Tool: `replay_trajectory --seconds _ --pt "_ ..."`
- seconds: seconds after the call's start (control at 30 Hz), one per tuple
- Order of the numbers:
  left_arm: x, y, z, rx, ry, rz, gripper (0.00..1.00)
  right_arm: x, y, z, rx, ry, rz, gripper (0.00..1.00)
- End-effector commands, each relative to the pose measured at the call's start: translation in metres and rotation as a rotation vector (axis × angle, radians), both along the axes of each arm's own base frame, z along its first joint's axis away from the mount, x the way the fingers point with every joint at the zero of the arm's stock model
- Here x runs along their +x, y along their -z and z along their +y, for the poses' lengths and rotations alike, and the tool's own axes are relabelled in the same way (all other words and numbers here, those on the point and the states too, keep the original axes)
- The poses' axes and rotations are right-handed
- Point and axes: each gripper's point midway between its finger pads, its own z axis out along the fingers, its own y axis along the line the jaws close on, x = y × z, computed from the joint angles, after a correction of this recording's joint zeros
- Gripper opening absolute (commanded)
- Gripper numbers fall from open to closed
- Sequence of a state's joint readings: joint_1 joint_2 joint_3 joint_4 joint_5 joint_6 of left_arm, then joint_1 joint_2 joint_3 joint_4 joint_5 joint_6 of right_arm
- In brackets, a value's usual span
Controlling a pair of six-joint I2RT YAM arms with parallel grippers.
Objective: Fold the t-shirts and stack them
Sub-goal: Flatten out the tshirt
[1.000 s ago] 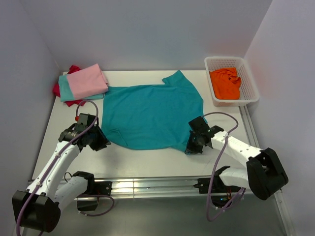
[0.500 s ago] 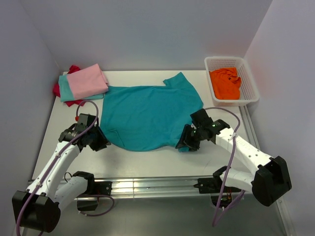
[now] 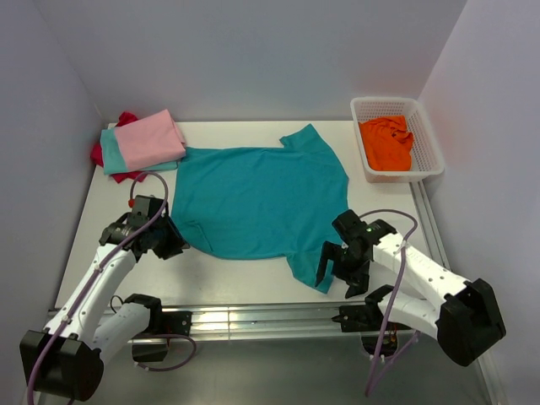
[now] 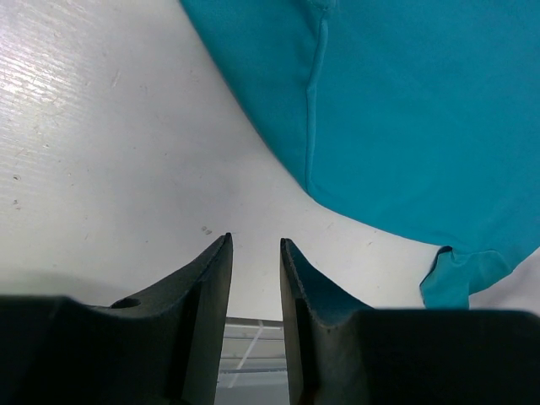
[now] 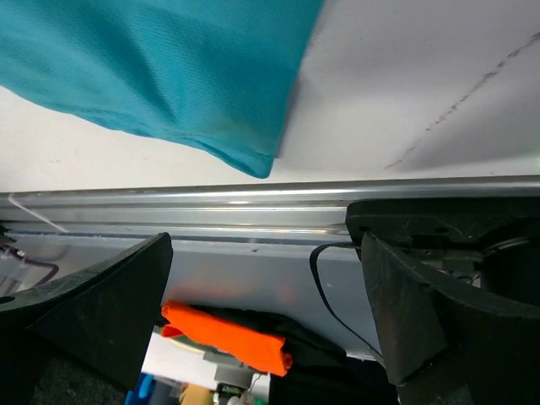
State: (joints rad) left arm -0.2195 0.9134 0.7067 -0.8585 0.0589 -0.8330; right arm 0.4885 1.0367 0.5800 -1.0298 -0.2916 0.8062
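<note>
The teal t-shirt (image 3: 257, 198) lies spread flat mid-table, one sleeve (image 3: 310, 266) drawn out towards the near right edge. My right gripper (image 3: 337, 277) stands wide open just right of that sleeve, holding nothing. In the right wrist view the sleeve corner (image 5: 169, 76) lies beyond the open right gripper (image 5: 266, 245). My left gripper (image 3: 175, 247) sits at the shirt's near left hem. Its jaws (image 4: 255, 245) are slightly apart over bare table, the teal cloth (image 4: 405, 110) ahead of them. Pink (image 3: 149, 140), light aqua (image 3: 108, 156) and red (image 3: 126, 118) shirts are stacked at the back left.
A white mesh basket (image 3: 432, 143) at the back right holds the crumpled orange shirt (image 3: 386, 143). An aluminium rail (image 3: 253, 319) runs along the table's near edge. Walls close in the left, back and right sides.
My right gripper dragged the teal sleeve towards the near edge, then opened and let it go. The left arm has stayed put.
</note>
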Motion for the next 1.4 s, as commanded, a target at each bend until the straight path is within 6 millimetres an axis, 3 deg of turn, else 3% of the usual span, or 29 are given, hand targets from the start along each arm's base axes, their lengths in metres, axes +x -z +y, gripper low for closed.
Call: replay_trajectory --seconds 0.0,0.17,0.23,0.33,0.4,0.47,0.57,0.6,0.67,0.7,0.73,0.87,1.37 --pt "0.001 -0.004 -0.001 -0.003 0.011 -0.021 0.35 0.030 -0.020 0.003 -0.028 -0.020 -0.105 1.00" --pt "0.003 -0.010 -0.001 -0.008 0.004 -0.040 0.33 0.091 -0.043 0.022 -0.017 -0.015 -0.279 0.91" --pt "0.007 -0.019 -0.002 -0.018 0.003 -0.077 0.33 0.116 -0.053 0.034 0.018 -0.019 -0.354 0.74" --pt "0.017 -0.042 -0.002 -0.019 0.006 -0.151 0.33 0.134 -0.038 0.039 -0.009 -0.036 -0.362 0.30" --pt "0.028 -0.058 0.000 -0.006 -0.006 -0.199 0.33 0.134 -0.014 0.036 -0.051 -0.053 -0.318 0.00" --pt "0.041 -0.066 -0.001 -0.001 -0.001 -0.237 0.33 0.136 0.006 0.036 -0.070 -0.064 -0.290 0.00" --pt "0.060 -0.056 -0.003 0.034 0.018 -0.186 0.31 0.128 0.029 0.033 -0.088 -0.071 -0.239 0.00" --pt "0.071 -0.043 -0.005 0.052 0.034 -0.144 0.31 0.122 0.037 0.030 -0.095 -0.075 -0.219 0.00" --pt "0.085 -0.037 -0.007 0.070 0.054 -0.122 0.33 0.117 0.041 0.030 -0.086 -0.075 -0.213 0.00" --pt "0.089 -0.019 -0.008 0.094 0.074 -0.054 0.35 0.113 0.044 0.027 -0.090 -0.079 -0.205 0.00" --pt "0.098 -0.020 -0.009 0.101 0.083 -0.049 0.37 0.110 0.045 0.026 -0.090 -0.080 -0.205 0.00" --pt "0.113 0.012 -0.001 0.184 0.087 0.050 0.38 0.105 0.041 0.023 -0.085 -0.078 -0.216 0.00" --pt "0.132 0.042 -0.004 0.204 0.057 0.100 0.42 0.096 0.048 0.021 -0.074 -0.095 -0.196 0.00"
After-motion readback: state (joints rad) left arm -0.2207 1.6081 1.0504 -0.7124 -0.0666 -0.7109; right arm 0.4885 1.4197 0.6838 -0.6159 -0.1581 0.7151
